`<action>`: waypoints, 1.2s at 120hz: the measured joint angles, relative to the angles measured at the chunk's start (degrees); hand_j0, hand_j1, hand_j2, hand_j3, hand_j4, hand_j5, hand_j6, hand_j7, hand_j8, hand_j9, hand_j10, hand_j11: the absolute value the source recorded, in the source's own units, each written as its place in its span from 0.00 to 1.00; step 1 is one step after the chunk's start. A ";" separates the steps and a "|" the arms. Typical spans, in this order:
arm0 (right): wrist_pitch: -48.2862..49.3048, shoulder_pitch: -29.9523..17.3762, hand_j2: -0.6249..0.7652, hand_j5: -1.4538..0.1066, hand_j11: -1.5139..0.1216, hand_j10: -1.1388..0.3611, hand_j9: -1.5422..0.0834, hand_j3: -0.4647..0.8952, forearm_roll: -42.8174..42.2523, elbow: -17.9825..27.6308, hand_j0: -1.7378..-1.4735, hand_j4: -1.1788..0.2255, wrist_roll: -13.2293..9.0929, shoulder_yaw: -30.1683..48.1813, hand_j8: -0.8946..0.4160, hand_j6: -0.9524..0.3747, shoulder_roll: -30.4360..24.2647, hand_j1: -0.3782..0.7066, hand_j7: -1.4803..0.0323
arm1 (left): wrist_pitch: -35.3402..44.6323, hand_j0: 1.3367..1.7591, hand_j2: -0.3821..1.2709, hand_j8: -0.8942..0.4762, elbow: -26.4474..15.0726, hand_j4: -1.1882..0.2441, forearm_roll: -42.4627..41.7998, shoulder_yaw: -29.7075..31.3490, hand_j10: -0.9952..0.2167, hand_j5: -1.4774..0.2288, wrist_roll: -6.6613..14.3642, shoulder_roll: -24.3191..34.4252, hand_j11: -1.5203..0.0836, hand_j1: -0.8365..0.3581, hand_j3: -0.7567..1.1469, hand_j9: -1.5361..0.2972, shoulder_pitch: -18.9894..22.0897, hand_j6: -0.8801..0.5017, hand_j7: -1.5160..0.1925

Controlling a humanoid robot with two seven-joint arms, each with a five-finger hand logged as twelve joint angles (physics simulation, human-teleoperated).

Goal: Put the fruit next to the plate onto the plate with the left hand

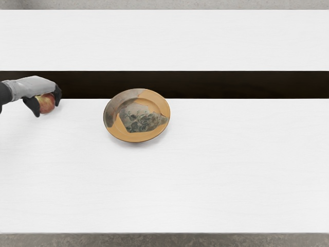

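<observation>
Fruit [46, 103] is clasped by the curled fingers [34, 106] of the left hand [34, 90], left of the plate [156, 129]

The left arm comes in from the left edge near the far side of the table, with only its dark wrist and a grey sleeve showing. The left hand [37, 95] is turned palm down, knuckles up. Its black fingers [34, 107] curl downward and close around a small red fruit [47, 103], gripping it from both sides.
</observation>
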 joint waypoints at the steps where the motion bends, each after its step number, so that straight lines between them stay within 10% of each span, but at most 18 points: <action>1: 0.00 0.00 0.45 0.93 0.93 0.76 0.95 0.34 0.00 0.00 0.30 0.84 0.00 0.00 0.68 0.72 0.00 0.03 0.98 | 0.00 0.75 0.47 0.44 0.01 0.34 -0.01 0.00 0.50 0.29 0.00 0.00 0.32 0.54 0.40 0.30 0.02 0.37 0.31; 46: 0.00 0.05 0.45 0.93 0.93 0.76 0.95 0.34 0.00 0.01 0.30 0.84 0.00 0.00 0.68 0.72 0.00 0.03 0.98 | -0.28 0.75 0.41 0.42 -0.74 0.31 -6.03 0.33 0.47 0.26 0.01 0.00 0.30 0.60 0.40 0.29 -3.58 0.34 0.30; 97: 0.01 0.09 0.45 0.93 0.93 0.76 0.95 0.34 0.06 0.08 0.30 0.84 0.00 0.00 0.68 0.72 0.00 0.03 0.98 | -1.73 0.75 0.49 0.44 -16.48 0.31 -11.73 -6.90 0.51 0.23 0.02 0.08 0.30 0.54 0.40 0.27 -12.26 0.37 0.26; 144: 0.02 0.17 0.45 0.93 0.93 0.76 0.95 0.34 0.08 0.09 0.30 0.84 0.00 0.00 0.68 0.72 0.00 0.03 0.98 | -4.69 0.75 0.61 0.50 -24.21 0.33 -11.59 -13.80 0.56 0.20 0.06 -4.65 0.29 0.44 0.40 0.25 -12.08 0.39 0.22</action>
